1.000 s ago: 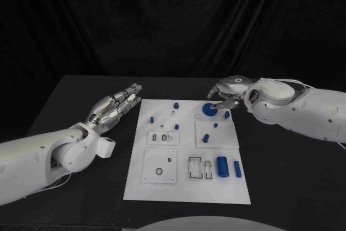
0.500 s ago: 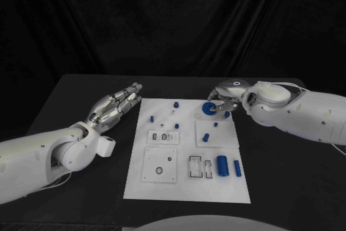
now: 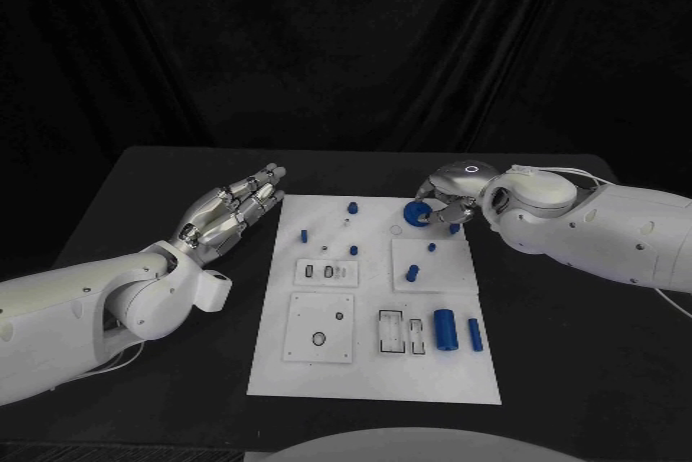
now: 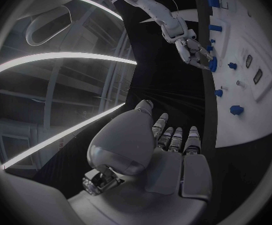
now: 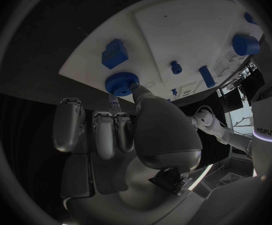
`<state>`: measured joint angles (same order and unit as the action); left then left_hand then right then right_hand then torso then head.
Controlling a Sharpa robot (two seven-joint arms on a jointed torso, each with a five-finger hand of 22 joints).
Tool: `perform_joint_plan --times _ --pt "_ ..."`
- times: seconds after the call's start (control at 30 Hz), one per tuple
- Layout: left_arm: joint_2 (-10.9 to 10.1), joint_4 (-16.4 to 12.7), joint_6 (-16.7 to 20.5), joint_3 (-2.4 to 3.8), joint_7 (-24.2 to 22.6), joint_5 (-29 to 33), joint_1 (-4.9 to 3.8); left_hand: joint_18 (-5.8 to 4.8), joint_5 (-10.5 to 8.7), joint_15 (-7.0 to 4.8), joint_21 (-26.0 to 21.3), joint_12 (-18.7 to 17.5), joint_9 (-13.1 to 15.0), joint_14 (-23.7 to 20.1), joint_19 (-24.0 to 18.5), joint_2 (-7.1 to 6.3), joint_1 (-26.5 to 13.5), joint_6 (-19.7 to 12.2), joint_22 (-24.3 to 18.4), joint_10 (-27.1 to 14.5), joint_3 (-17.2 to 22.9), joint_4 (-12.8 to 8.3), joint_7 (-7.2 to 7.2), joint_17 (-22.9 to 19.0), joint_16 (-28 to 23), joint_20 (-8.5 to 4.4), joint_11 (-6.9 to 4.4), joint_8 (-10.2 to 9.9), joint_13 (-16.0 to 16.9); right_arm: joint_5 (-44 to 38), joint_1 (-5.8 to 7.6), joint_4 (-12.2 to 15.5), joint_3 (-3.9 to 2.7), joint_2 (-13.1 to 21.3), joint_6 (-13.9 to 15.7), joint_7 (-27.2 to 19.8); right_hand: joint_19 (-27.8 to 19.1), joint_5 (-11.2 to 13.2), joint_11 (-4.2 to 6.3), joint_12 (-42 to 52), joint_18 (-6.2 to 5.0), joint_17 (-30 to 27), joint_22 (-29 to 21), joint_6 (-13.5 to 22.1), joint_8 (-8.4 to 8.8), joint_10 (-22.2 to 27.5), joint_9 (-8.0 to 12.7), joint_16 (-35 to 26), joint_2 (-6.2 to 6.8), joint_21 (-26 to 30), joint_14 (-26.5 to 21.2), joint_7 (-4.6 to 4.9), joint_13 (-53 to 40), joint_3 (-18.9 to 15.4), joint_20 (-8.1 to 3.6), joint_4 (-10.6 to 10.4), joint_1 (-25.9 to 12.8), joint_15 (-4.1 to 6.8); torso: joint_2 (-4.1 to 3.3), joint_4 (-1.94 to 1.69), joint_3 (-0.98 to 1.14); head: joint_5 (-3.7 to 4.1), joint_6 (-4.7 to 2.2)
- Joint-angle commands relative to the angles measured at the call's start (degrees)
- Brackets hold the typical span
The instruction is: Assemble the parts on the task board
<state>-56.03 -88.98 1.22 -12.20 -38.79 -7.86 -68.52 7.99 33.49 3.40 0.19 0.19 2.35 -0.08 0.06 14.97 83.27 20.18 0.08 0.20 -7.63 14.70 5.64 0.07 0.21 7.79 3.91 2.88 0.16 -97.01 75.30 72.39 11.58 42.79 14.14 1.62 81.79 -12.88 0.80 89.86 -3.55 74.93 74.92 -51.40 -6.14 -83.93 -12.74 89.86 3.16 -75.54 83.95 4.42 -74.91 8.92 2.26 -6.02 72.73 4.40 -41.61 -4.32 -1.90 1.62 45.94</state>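
The white task board (image 3: 325, 382) lies in the middle of the black table. At the board's far right corner my right hand (image 3: 450, 194) pinches a blue knurled wheel (image 3: 414, 214) between thumb and a finger. The right wrist view shows the thumb against the wheel (image 5: 122, 82), just over the board (image 5: 173, 30), with a blue block (image 5: 114, 53) beside it. My left hand (image 3: 231, 214) hovers off the board's far left edge, fingers stretched out and holding nothing. In the left wrist view my left hand (image 4: 168, 144) points along the board (image 4: 248, 110) toward my right hand (image 4: 189, 45).
Loose blue parts on the board: a thick cylinder (image 3: 446, 330) and a thin rod (image 3: 475, 334) near right, pegs (image 3: 411, 274) (image 3: 431, 248) mid right, small pieces (image 3: 352, 209) (image 3: 304, 237) far left. Recessed slots (image 3: 400, 334) and a square plate (image 3: 320, 329) lie nearer.
My right arm has shifted slightly leftward, but the blue wheel is still at the same spot on the board. The left hand has hardly moved.
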Motion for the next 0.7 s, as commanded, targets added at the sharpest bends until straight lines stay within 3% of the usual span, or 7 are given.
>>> perform_joint_plan --times 0.03,0.27,0.37,0.57,0.7 --pt "0.16 0.03 -1.06 0.04 -10.35 0.32 -0.08 0.40 0.08 0.47 -0.19 -0.07 0.07 0.08 -0.06 0.16 0.46 -0.06 -0.08 0.17 0.44 0.00 0.27 -0.07 -0.21 0.45 0.40 0.22 -0.03 -0.55 -0.65 -0.14 0.30 -0.05 -1.05 0.06 -0.51 -0.62 0.05 0.14 -0.39 15.07 4.96 -0.89 -1.10 -6.07 -1.36 0.14 0.01 0.38 6.05 -0.21 -15.09 0.01 -0.04 0.75 0.98 -0.17 0.01 0.02 0.01 0.06 0.12" --pt "0.26 0.16 -1.40 0.04 -10.06 0.32 -0.07 0.40 0.09 0.52 -0.19 -0.07 0.07 0.08 -0.06 0.19 0.48 -0.04 -0.08 0.16 0.54 -0.02 0.31 -0.07 -0.21 0.51 0.45 0.23 -0.03 -0.55 -0.79 -0.08 0.30 -0.07 -2.19 0.08 -0.64 -0.35 0.01 0.14 -0.44 15.07 4.88 -0.42 -1.27 -6.07 -1.80 0.14 0.28 0.61 6.05 -0.13 -15.09 -0.19 -0.05 1.00 0.98 -0.18 0.03 0.03 -0.02 0.02 0.26" --pt "0.31 0.19 -1.54 0.04 -9.92 0.32 -0.07 0.42 0.10 0.61 -0.19 -0.06 0.10 0.08 -0.06 0.24 0.50 0.16 -0.08 0.19 0.72 -0.07 0.40 -0.07 -0.21 0.62 0.54 0.28 -0.02 -0.55 -0.83 -0.05 0.30 -0.11 -2.35 -0.06 -0.73 -1.17 -0.06 0.14 -0.47 15.07 4.89 -0.45 -2.13 -6.07 -2.85 0.14 0.15 0.80 6.05 -0.02 -15.09 0.00 -0.04 1.74 1.69 -0.27 0.02 0.05 0.00 -0.03 0.26" --pt "0.34 0.22 -1.67 0.04 -9.80 0.32 -0.06 0.46 0.11 0.72 -0.19 -0.06 0.14 0.08 -0.06 0.31 0.54 0.44 -0.08 0.20 0.98 -0.14 0.53 -0.07 -0.21 0.76 0.69 0.37 -0.02 -0.55 -0.88 -0.04 0.30 -0.19 -1.64 -0.92 -0.67 -7.89 0.13 0.14 -0.49 15.07 5.20 -1.25 -6.60 -6.07 -7.48 0.14 -0.45 1.05 6.05 -0.18 -15.09 1.12 -0.16 4.27 3.58 -0.14 0.07 0.05 -0.01 -0.12 0.27" --pt "0.22 0.17 -1.71 0.04 -9.76 0.32 -0.06 0.46 0.11 0.72 -0.19 -0.06 0.14 0.08 -0.06 0.31 0.54 0.44 -0.08 0.20 0.98 -0.14 0.53 -0.07 -0.21 0.76 0.69 0.37 -0.02 -0.55 -0.88 0.24 0.30 -0.11 -0.08 -1.82 -0.55 -14.49 0.14 0.14 -0.48 15.07 5.51 -0.68 -10.42 -6.07 -11.51 0.14 -0.40 1.17 6.05 -0.14 -15.09 2.17 -0.23 5.23 3.38 -0.14 0.07 0.06 -0.01 -0.30 0.15"
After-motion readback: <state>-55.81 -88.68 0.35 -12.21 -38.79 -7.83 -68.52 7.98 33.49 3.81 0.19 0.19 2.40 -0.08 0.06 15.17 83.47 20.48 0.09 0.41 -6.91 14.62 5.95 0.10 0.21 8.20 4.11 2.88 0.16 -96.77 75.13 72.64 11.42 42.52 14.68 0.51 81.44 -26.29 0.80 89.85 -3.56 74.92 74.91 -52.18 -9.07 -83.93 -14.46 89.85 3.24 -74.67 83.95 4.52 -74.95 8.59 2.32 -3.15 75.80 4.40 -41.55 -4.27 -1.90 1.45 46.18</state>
